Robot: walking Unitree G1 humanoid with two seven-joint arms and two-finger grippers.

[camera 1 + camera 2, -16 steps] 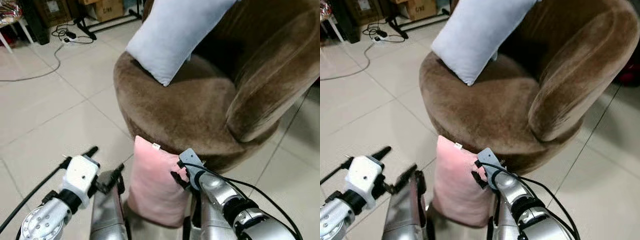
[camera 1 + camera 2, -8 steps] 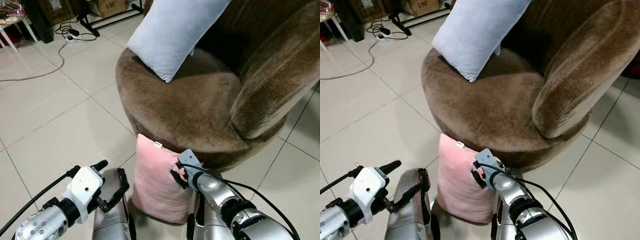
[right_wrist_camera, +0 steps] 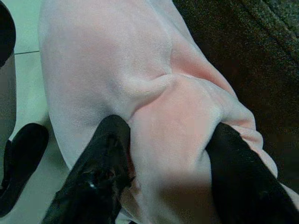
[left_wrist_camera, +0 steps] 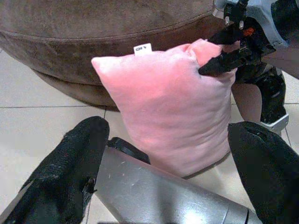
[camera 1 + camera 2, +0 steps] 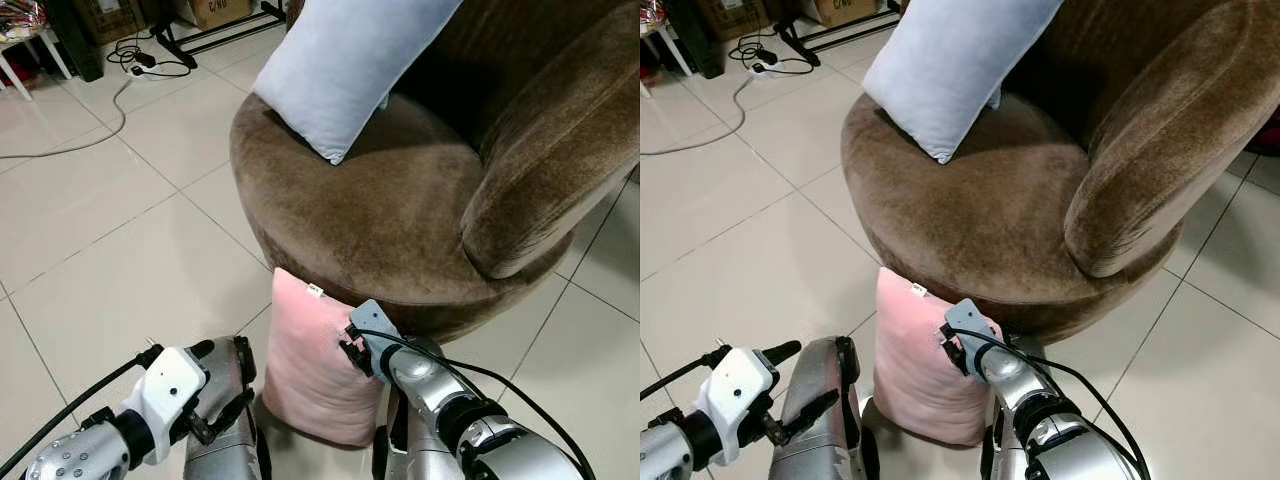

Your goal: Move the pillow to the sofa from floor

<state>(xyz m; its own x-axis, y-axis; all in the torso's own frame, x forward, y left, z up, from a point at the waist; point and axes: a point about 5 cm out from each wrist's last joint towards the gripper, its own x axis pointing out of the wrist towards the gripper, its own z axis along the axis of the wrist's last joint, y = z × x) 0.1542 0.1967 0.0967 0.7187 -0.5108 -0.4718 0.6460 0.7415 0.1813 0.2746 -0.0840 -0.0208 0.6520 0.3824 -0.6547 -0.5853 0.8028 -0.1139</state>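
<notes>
A pink pillow stands on end on the tiled floor, leaning against the base of the round brown sofa chair. My right gripper is shut on the pillow's upper right corner, and its black fingers squeeze a fold of pink fabric. In the left wrist view the same grip shows at the corner of the pillow. My left gripper is open, low beside the pillow's left side, with its fingers spread wide and apart from the fabric.
A pale blue-white pillow leans on the sofa seat's left edge. Cables and cardboard boxes lie at the far left. Open tiled floor stretches to the left of the sofa.
My left arm has dropped lower and drawn in toward the pillow's left side. The right gripper has kept its hold on the corner. The camera shifted slightly.
</notes>
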